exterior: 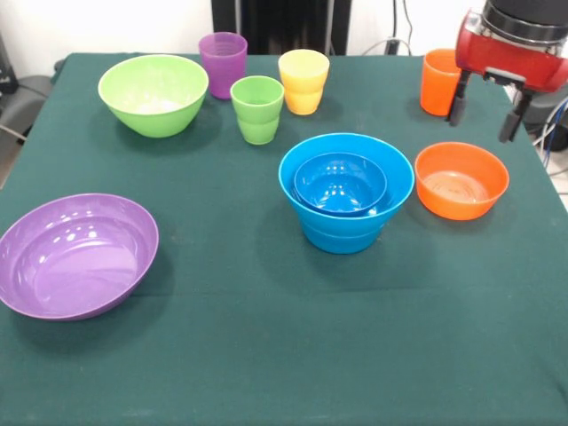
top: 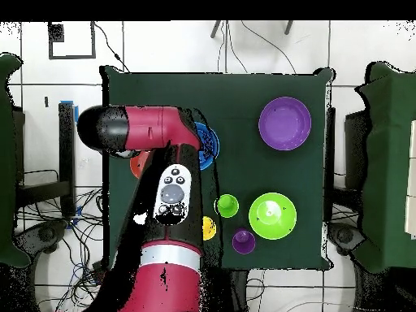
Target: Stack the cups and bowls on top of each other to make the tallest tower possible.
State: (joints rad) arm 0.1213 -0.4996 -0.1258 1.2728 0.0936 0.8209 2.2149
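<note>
My gripper hangs open and empty at the far right of the table, above the small orange bowl. One finger is just in front of the orange cup. The dark blue small bowl is nested in the large light blue bowl at the middle. The purple cup, green cup and yellow cup stand apart at the far side. The lime green bowl is far left and the large purple bowl near left. No taller tower shows.
In the overhead view the red arm covers the gripper and most of the blue bowls. The purple bowl, lime bowl, green cup and purple cup show beside it. Cables lie on the floor by the table edge.
</note>
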